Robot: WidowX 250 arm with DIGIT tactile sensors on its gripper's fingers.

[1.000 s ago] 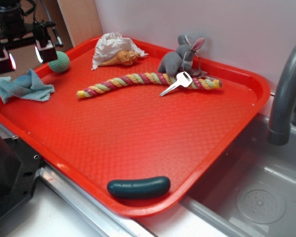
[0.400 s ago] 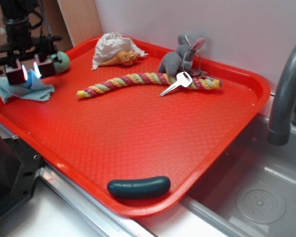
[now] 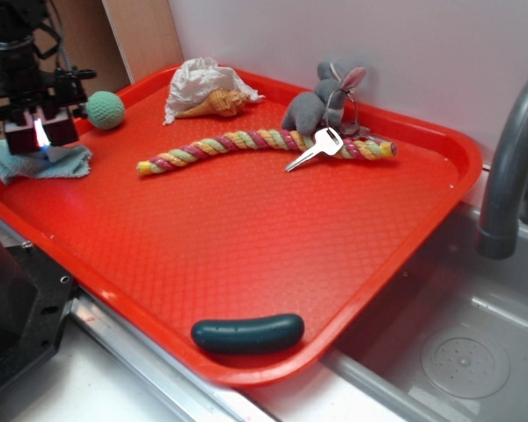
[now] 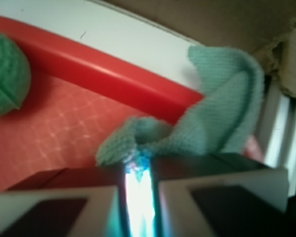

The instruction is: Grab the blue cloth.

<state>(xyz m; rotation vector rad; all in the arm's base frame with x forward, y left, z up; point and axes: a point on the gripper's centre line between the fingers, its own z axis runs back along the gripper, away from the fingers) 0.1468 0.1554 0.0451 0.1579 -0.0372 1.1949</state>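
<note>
Gripper: black two-fingered gripper point(image 3: 40, 134) stands at the far left corner of the tray, pointing down, its two block-shaped fingers point(image 3: 22, 138) drawn nearly together with only a narrow bright slit between them.
Grip: clamped on a raised fold of the pale aqua-blue terry cloth point(image 4: 207, 123); the wrist view shows the fold pinched right where the two pads meet.
Cloth position: the rag lies crumpled at the left edge of the red plastic tray point(image 3: 246, 255), directly under the gripper; in the wrist view one flap drapes up over the tray's rim.
Cloth in the exterior view: a pale blue patch point(image 3: 44, 163) spreading out to both sides below the fingers.
Nearest neighbour: round teal-green knitted ball point(image 3: 106, 110) sits near the cloth, toward the back rim, apart from it.
Back of tray: white crumpled cloth point(image 3: 198, 79) with a tan spiral shell point(image 3: 218, 105) resting against it.
Middle: twisted rope toy of pink, yellow and green strands point(image 3: 246, 145) lies across the tray, a silver key point(image 3: 315, 148) resting on its right part.
Behind the key: grey plush toy point(image 3: 321, 101) at the back rim.
Front rim: dark green pickle-shaped toy point(image 3: 247, 334).
Right of tray: grey faucet point(image 3: 510, 158) above a grey sink basin point(image 3: 458, 343).
</note>
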